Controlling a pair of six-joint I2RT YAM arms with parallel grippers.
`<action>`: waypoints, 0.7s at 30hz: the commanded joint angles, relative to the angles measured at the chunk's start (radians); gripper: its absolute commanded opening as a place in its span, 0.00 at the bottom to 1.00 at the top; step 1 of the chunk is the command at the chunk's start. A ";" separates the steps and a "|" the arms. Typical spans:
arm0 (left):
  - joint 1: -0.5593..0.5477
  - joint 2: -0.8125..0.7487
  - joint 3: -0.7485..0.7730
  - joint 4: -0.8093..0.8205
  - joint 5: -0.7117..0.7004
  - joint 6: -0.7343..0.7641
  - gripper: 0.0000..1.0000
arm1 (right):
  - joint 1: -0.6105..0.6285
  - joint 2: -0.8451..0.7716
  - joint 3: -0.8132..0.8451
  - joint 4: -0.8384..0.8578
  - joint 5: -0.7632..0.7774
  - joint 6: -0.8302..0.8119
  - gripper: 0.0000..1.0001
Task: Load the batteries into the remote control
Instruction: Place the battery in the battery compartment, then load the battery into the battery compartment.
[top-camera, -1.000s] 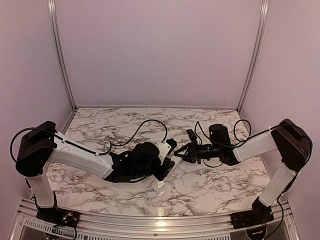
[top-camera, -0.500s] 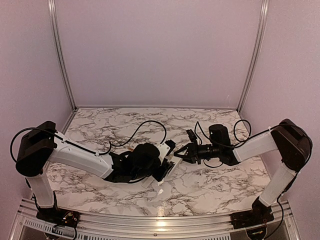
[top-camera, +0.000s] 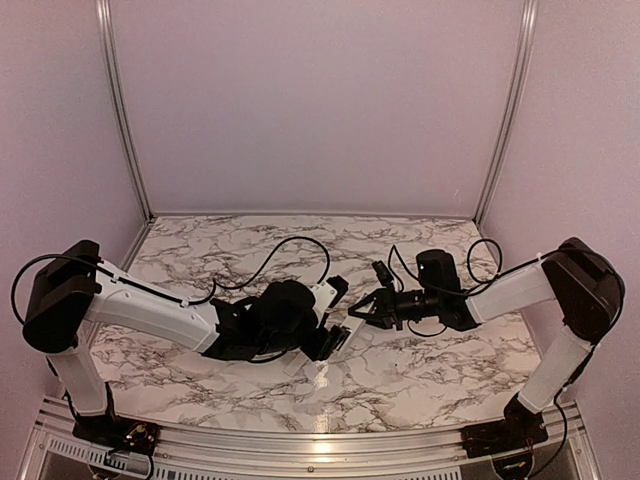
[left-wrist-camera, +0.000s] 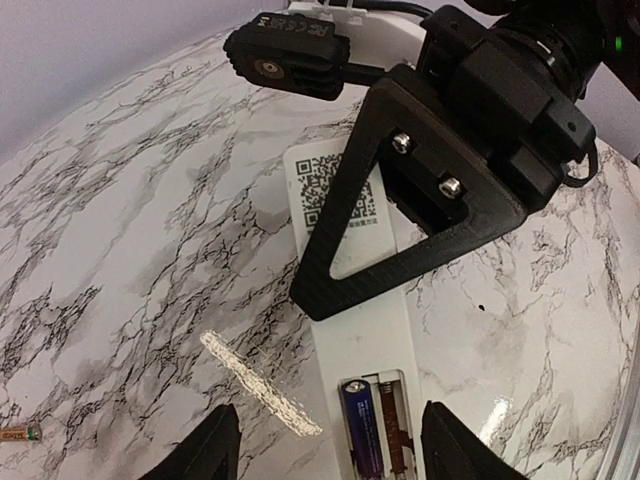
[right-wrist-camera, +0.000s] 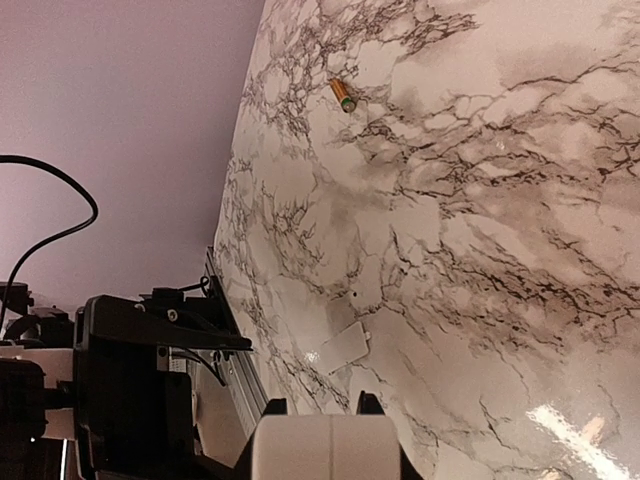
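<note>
One battery (left-wrist-camera: 360, 432) now lies in the open compartment on the back of the remote control (left-wrist-camera: 365, 335). The left gripper (left-wrist-camera: 335, 455) hanging over it has just spread its jaws. A second ago they were nearly closed; now the two fingertips stand wide on either side of the compartment, gripping nothing. We read that as a release: the blue cell has been let go into its place.

The right gripper (right-wrist-camera: 322, 415) has not changed (it stays clamped on the far end of the remote, back side up). Whether the remote rests on the marble table (left-wrist-camera: 120, 230) or hangs just off it, we cannot tell. From overhead, the left arm has also shifted a little.

We judge the loading about half done, since the empty bay (left-wrist-camera: 393, 430) beside the blue cell shows only its spring. A loose battery (right-wrist-camera: 343, 95) lies on the table well apart from the remote, and the white cover plate (right-wrist-camera: 343, 347) lies flat nearer by. Both look still to be fetched.
</note>
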 joint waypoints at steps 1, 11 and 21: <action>0.018 -0.100 -0.028 0.005 0.042 0.032 0.67 | 0.010 0.010 0.050 -0.067 -0.020 -0.066 0.00; 0.040 -0.317 -0.159 0.000 0.147 0.305 0.89 | 0.011 0.010 0.121 -0.250 -0.069 -0.211 0.00; 0.034 -0.289 -0.158 -0.067 0.363 0.533 0.69 | 0.012 0.007 0.180 -0.425 -0.135 -0.355 0.00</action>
